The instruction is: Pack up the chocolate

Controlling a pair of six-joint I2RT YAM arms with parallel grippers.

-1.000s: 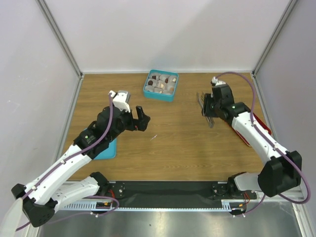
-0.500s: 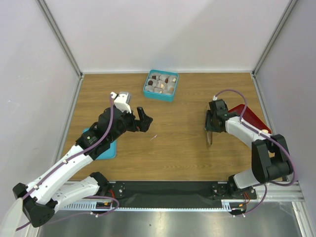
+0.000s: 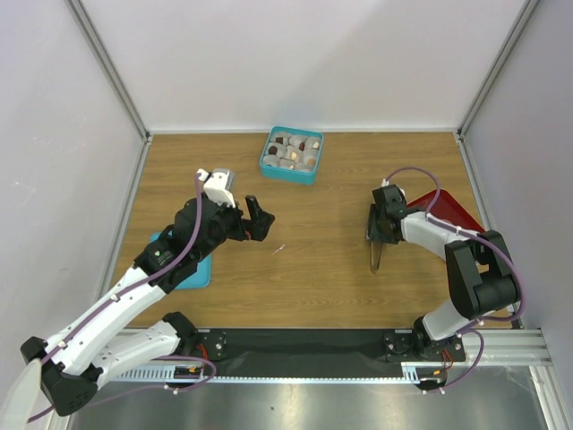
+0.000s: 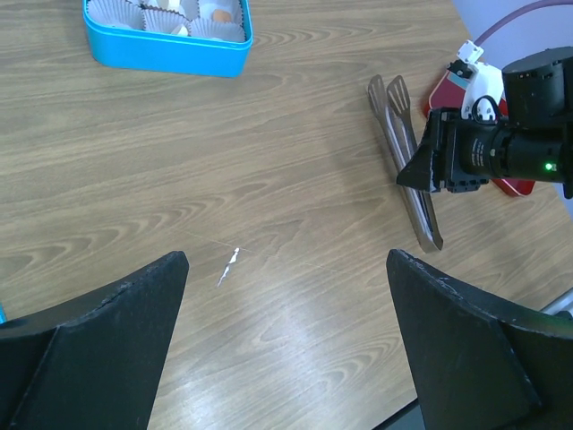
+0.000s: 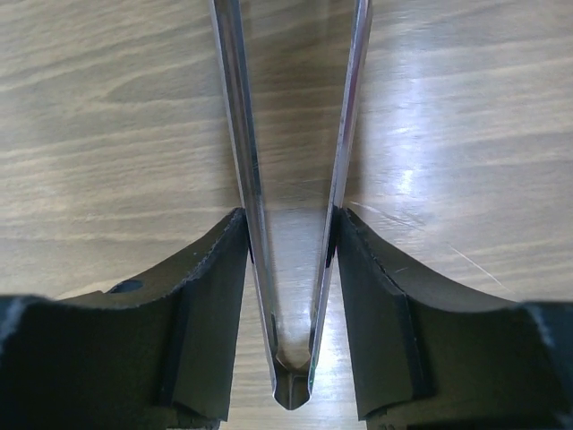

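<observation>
The teal box (image 3: 292, 154) stands at the back centre with crinkled paper cups inside, and chocolate (image 3: 281, 141), dark and pale pieces, sits in some cups. The box also shows in the left wrist view (image 4: 166, 49). My left gripper (image 3: 260, 218) is open and empty above the table's middle, its fingers (image 4: 98, 340) wide apart. My right gripper (image 3: 380, 231) is part open around the long metal tweezers (image 3: 375, 257), low over the table. In the right wrist view the tweezers (image 5: 240, 134) sit between my fingers (image 5: 201, 296), hinge end nearest the camera.
A red tray (image 3: 445, 211) lies behind the right arm at the right edge. A teal lid (image 3: 186, 271) lies partly under the left arm. A small white scrap (image 3: 278, 249) lies on the wood in the middle. Walls enclose the table on three sides.
My right arm has pulled back towards me and dropped low, bringing the tweezers down to the table. My left gripper has shifted slightly.
</observation>
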